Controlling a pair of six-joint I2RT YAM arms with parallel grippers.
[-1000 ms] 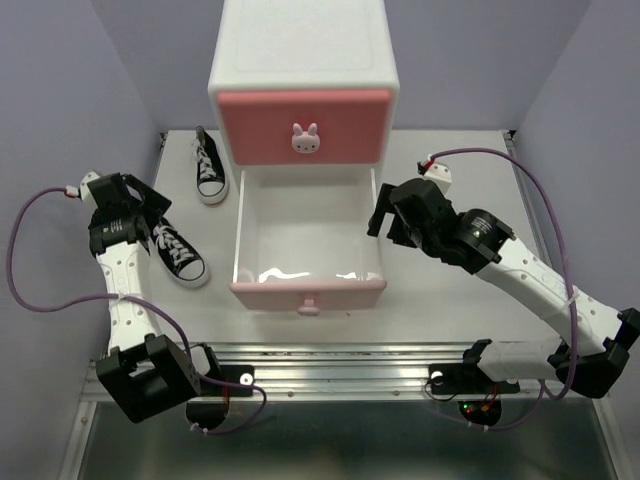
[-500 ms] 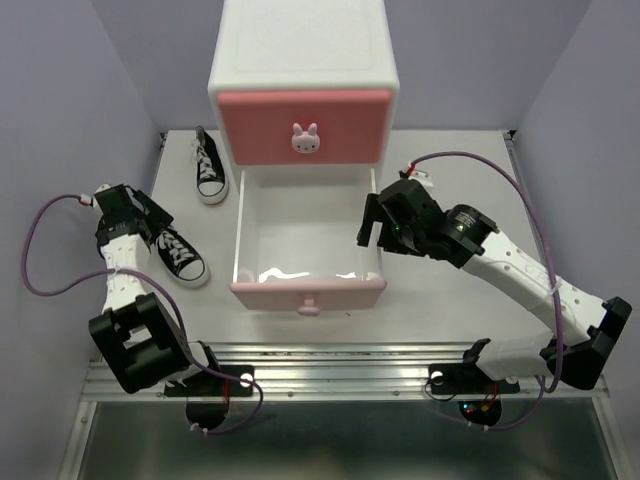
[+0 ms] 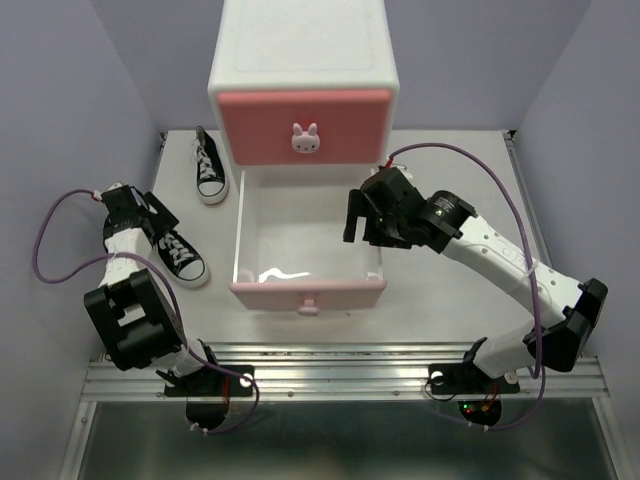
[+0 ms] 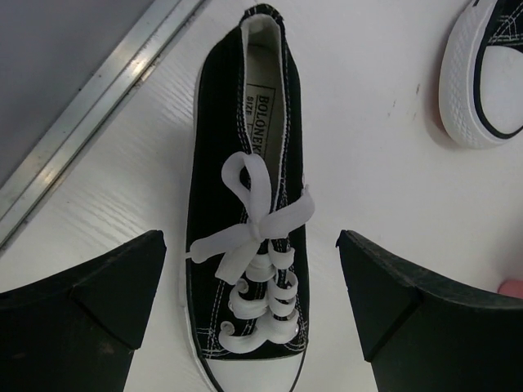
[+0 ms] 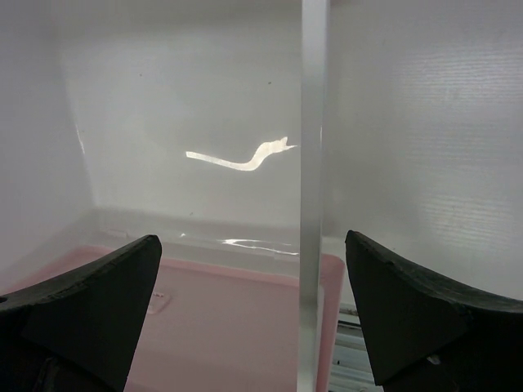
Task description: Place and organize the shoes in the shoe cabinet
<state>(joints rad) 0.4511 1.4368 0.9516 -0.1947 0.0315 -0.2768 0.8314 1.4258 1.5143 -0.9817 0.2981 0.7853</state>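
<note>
Two black sneakers lie left of the cabinet: one (image 3: pixel 179 256) near my left gripper (image 3: pixel 158 222), the other (image 3: pixel 210 166) farther back. In the left wrist view the near sneaker (image 4: pixel 245 163) lies toe toward me between my open fingers (image 4: pixel 98 302), untouched. The second one's sole (image 4: pixel 482 73) shows at top right. The white shoe cabinet (image 3: pixel 303 60) has its upper drawer shut and its lower drawer (image 3: pixel 308 292) pulled out and empty. My right gripper (image 3: pixel 362 216) is open over the drawer's right wall (image 5: pixel 313 204). No orange shoes are in view.
Purple walls close in on the left, right and back. A metal rail (image 3: pixel 340 372) runs along the table's near edge. The bunny knob (image 3: pixel 306 139) marks the upper drawer front. Bare white tabletop lies right of the drawer (image 3: pixel 450 150).
My left gripper has settled lower over the near black sneaker. My right gripper has moved left, from beside the drawer to over its right wall.
</note>
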